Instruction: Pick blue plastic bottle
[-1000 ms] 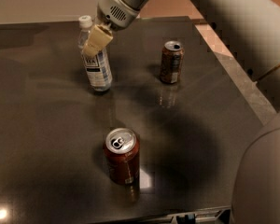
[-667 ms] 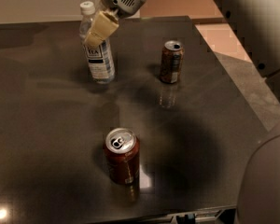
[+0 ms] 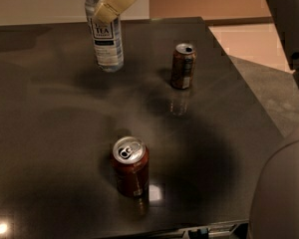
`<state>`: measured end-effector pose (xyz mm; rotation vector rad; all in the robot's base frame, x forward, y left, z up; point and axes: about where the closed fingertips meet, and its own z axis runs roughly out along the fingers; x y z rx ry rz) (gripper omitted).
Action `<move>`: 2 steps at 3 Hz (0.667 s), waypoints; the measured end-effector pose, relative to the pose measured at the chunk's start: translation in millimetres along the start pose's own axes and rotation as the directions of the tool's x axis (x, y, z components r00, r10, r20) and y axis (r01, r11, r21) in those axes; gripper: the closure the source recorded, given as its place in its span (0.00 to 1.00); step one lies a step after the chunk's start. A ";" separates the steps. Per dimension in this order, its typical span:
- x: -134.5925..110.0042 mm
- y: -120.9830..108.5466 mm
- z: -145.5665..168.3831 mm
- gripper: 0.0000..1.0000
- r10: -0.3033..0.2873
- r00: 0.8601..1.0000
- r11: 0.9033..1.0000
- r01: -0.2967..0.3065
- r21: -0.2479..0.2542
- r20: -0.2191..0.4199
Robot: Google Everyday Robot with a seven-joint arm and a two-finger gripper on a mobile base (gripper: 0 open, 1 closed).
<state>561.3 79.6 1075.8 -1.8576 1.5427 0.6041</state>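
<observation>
The dark glossy rectangular counter (image 3: 50,133) is carrying only the two cans. At its far left, the small clear bluish plastic bottle (image 3: 108,46) is hanging upright, with the beige two-finger end effector (image 3: 109,6) pinching its upper part. One reddish-brown metal can (image 3: 183,66) is standing far right, and another reddish-brown can (image 3: 131,166) is sitting near centre.
</observation>
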 end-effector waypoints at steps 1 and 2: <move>-10.1 2.8 -16.1 1.00 -0.027 0.999 0.999 0.028 -0.018 0.038; -15.2 -1.3 -16.3 1.00 -0.031 0.998 1.000 0.031 -0.003 0.052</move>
